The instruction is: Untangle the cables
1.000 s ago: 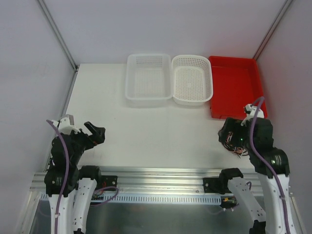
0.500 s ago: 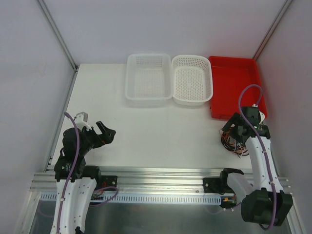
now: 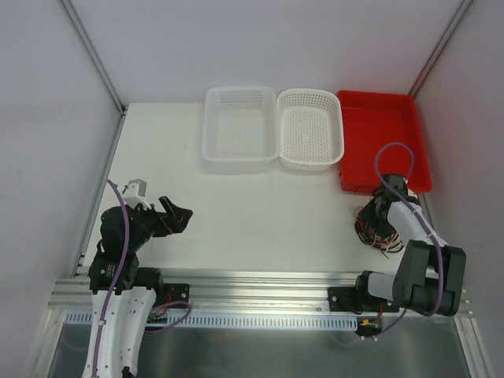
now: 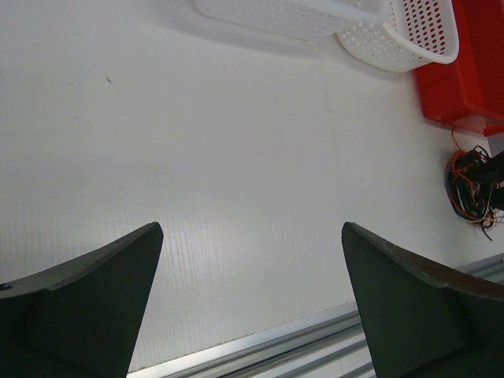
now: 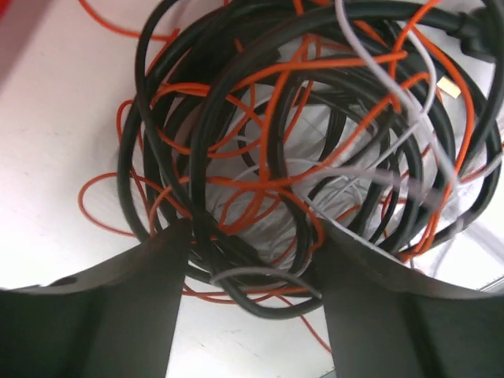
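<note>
Bottom of the top view: aluminium rail (image 3: 260, 282) carrying both arm bases.

Lower left: left pincer (image 3: 176, 211) (image 4: 250, 228) spread wide, pinching nothing, pointed across bare white surface (image 3: 260, 213).

Lower right: right pincer (image 3: 376, 214) (image 5: 252, 236) down on the cables (image 3: 379, 234) (image 4: 468, 185) (image 5: 299, 157). Fingers apart, straddling the near loops of the bundle; strands between them loose, not squeezed.

Cables:
- One tangled coil on the surface, lower right of the top view, just in front of the near edge of the red tray (image 3: 382, 134) (image 4: 465, 79).
- Thick black loops wound in a rough ring.
- Thin orange-red wires threaded through the ring and straying outward onto the surface.
- A few pale grey-white strands crossing over the black.
- Small pale connector tip at upper right of the right wrist view.

Upper centre to upper right, in a row along the far edge:
- Rectangular white basket (image 3: 239, 163) (image 4: 291, 12), slotted floor in full view.
- Rounded white basket (image 3: 311, 164) (image 4: 417, 39), touching the first, perforated floor in full view.
- Red tray just beside it, plain red floor in full view.

Surface: matte white, faintly ribbed in the left wrist view.

Room: pale grey walls, with a metal strut (image 3: 93, 53) slanting down at upper left and another at upper right.
</note>
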Controlling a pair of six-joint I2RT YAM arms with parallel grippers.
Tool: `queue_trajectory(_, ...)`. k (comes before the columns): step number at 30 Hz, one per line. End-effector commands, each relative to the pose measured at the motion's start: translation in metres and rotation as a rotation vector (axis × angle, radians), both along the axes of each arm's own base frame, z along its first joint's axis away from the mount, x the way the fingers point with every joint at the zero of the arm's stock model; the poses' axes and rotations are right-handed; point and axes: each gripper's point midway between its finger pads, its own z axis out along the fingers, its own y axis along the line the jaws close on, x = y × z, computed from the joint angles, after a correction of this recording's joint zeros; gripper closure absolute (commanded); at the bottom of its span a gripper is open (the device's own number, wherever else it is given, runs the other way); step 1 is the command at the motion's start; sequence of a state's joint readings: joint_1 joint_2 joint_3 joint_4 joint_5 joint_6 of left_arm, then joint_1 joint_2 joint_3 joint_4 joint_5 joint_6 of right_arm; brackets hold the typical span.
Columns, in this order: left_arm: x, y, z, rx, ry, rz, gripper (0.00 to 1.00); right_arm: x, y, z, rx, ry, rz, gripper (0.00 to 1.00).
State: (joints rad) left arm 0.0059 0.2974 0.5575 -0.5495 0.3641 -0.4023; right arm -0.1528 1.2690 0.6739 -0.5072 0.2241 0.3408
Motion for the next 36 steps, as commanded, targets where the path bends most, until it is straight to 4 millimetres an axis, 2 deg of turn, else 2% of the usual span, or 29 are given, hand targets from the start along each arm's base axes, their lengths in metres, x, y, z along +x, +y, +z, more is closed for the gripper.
queue_trajectory(1, 0.003, -0.007, 0.008, 0.006, -0.054, -0.058, 0.01, -0.002, 0.007, -0.006, 0.03, -0.017, 0.005, 0.43)
queue_trajectory(2, 0.003, -0.007, 0.009, 0.006, -0.058, -0.059, 0.01, -0.004, 0.011, -0.007, 0.043, -0.015, 0.026, 0.5)
queue_trajectory(3, 0.003, -0.008, 0.009, 0.005, -0.058, -0.06, 0.01, -0.004, 0.015, -0.006, 0.051, -0.022, 0.048, 0.61)
queue_trajectory(5, 0.003, -0.008, 0.009, 0.004, -0.061, -0.062, 0.01, -0.003, 0.034, -0.003, 0.08, -0.044, 0.16, 0.77)
queue_trajectory(9, 0.002, -0.008, 0.009, 0.005, -0.064, -0.064, 0.01, 0.001, 0.074, 0.016, 0.091, -0.101, 0.366, 0.95)
queue_trajectory(11, 0.002, -0.008, 0.01, 0.004, -0.067, -0.067, 0.01, -0.002, 0.102, 0.025, 0.102, -0.119, 0.488, 0.99)
queue_trajectory(12, 0.002, -0.009, 0.009, 0.004, -0.067, -0.068, 0.01, 0.003, 0.113, 0.039, 0.108, -0.163, 0.536, 0.99)
queue_trajectory(13, 0.002, -0.009, 0.009, 0.003, -0.067, -0.069, 0.01, 0.001, 0.131, 0.045, 0.118, -0.178, 0.609, 0.99)
queue_trajectory(15, 0.002, -0.01, 0.01, 0.0, -0.071, -0.077, 0.01, 0.001, 0.152, 0.057, 0.123, -0.198, 0.7, 0.99)
queue_trajectory(16, 0.002, -0.011, 0.009, 0.0, -0.07, -0.08, 0.01, 0.0, 0.177, 0.073, 0.124, -0.23, 0.797, 0.99)
queue_trajectory(18, 0.002, -0.012, 0.009, -0.003, -0.07, -0.088, 0.01, 0.0, 0.198, 0.084, 0.095, -0.241, 0.883, 0.99)
queue_trajectory(19, 0.002, -0.012, 0.008, -0.003, -0.067, -0.088, 0.01, -0.003, 0.227, 0.094, 0.092, -0.253, 0.991, 0.99)
queue_trajectory(21, 0.002, -0.013, 0.009, -0.008, -0.069, -0.098, 0.01, -0.008, 0.256, 0.099, 0.086, -0.253, 1.102, 0.99)
queue_trajectory(22, 0.001, -0.014, 0.008, -0.01, -0.063, -0.104, 0.01, -0.015, 0.286, 0.102, 0.082, -0.252, 1.208, 0.99)
queue_trajectory(24, 0.001, -0.016, 0.008, -0.014, -0.063, -0.117, 0.01, -0.021, 0.313, 0.103, 0.062, -0.256, 1.302, 0.99)
queue_trajectory(25, 0.001, -0.017, 0.007, -0.015, -0.062, -0.12, 0.01, -0.033, 0.332, 0.089, 0.042, -0.216, 1.391, 0.99)
queue_trajectory(26, 0.001, -0.018, 0.008, -0.017, -0.063, -0.124, 0.01, -0.033, 0.348, 0.096, 0.048, -0.236, 1.422, 0.96)
queue_trajectory(28, 0.001, -0.019, 0.007, -0.021, -0.06, -0.131, 0.01, -0.042, 0.365, 0.085, 0.039, -0.203, 1.485, 0.9)
queue_trajectory(29, 0.001, -0.019, 0.007, -0.024, -0.058, -0.133, 0.01, -0.043, 0.371, 0.073, 0.035, -0.167, 1.497, 0.82)
queue_trajectory(30, 0.001, -0.02, 0.005, -0.028, -0.051, -0.136, 0.01, -0.044, 0.375, 0.07, 0.04, -0.155, 1.506, 0.77)
queue_trajectory(33, 0.0, -0.026, 0.001, -0.046, -0.017, -0.164, 0.01, -0.049, 0.38, 0.068, 0.06, -0.128, 1.537, 0.51)
queue_trajectory(35, -0.001, -0.029, 0.0, -0.058, -0.003, -0.175, 0.01, -0.053, 0.381, 0.08, 0.086, -0.147, 1.557, 0.29)
queue_trajectory(36, -0.001, -0.03, -0.001, -0.071, 0.011, -0.174, 0.01, -0.053, 0.381, 0.088, 0.094, -0.164, 1.558, 0.26)
